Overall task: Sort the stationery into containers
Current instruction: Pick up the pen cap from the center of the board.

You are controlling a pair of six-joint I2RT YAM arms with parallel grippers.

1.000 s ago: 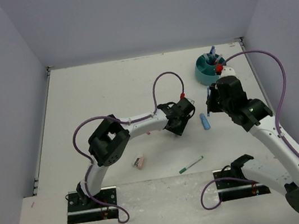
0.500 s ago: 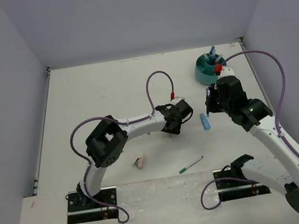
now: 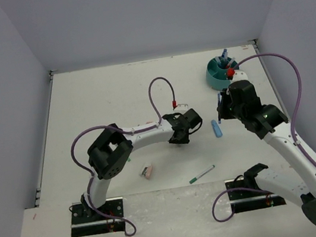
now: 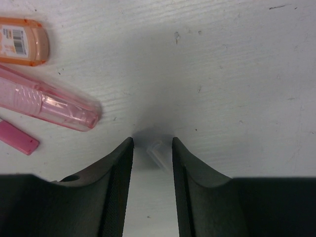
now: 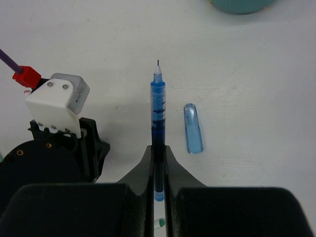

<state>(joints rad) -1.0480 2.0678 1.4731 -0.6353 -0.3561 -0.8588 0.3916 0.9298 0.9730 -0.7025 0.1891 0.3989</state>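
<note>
Right pincer [image 5: 159, 154] is clamped on the blue pen [image 5: 157, 106]. The pen's long axis runs in line with the fingers, tip toward the top of the frame. Teal organizer [image 5: 241, 5] at the top edge, just right of that line. Overhead it sits upper right, directly above this pincer, so the right arm is far nearer. Left pincer [image 4: 152, 148] has a narrow gap and looks to grip nothing, low over the desk [image 4: 237, 74]. Pink highlighter [image 4: 49, 104] is upper left of it.

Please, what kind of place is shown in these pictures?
Probably a robotics test cell, not an office: plain walls enclose a white table, a left arm and right arm are mounted at its near edge, and the right claw holds a blue pen.
</note>
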